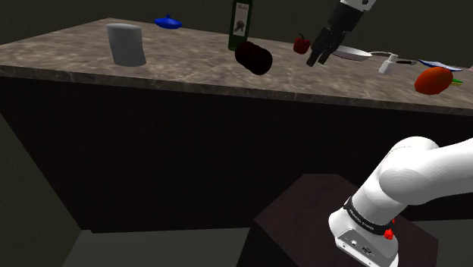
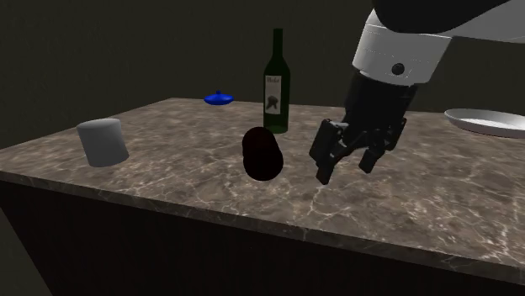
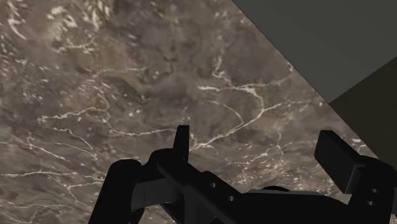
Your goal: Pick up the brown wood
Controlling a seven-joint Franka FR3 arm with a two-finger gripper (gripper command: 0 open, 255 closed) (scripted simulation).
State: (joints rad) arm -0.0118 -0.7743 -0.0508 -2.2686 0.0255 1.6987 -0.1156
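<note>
The brown wood (image 1: pixel 253 57) (image 2: pixel 262 153) is a dark reddish-brown cylinder lying on its side on the marble counter (image 1: pixel 182 70) (image 2: pixel 193 189), just in front of a green bottle. My black gripper (image 1: pixel 318 59) (image 2: pixel 345 172) hangs open a little above the counter, to the right of the wood in both exterior views and not touching it. In the wrist view the gripper (image 3: pixel 257 146) has its fingers apart, with bare marble (image 3: pixel 127 83) between and beyond them.
A green wine bottle (image 1: pixel 241 23) (image 2: pixel 276 84) stands behind the wood. A grey cup (image 1: pixel 126 44) (image 2: pixel 103 141) and a blue lidded item (image 1: pixel 168 22) (image 2: pixel 220 98) sit further left. A plate (image 1: pixel 352 51) (image 2: pixel 488 122) and red items (image 1: pixel 302 45) (image 1: pixel 433 80) lie beyond the gripper.
</note>
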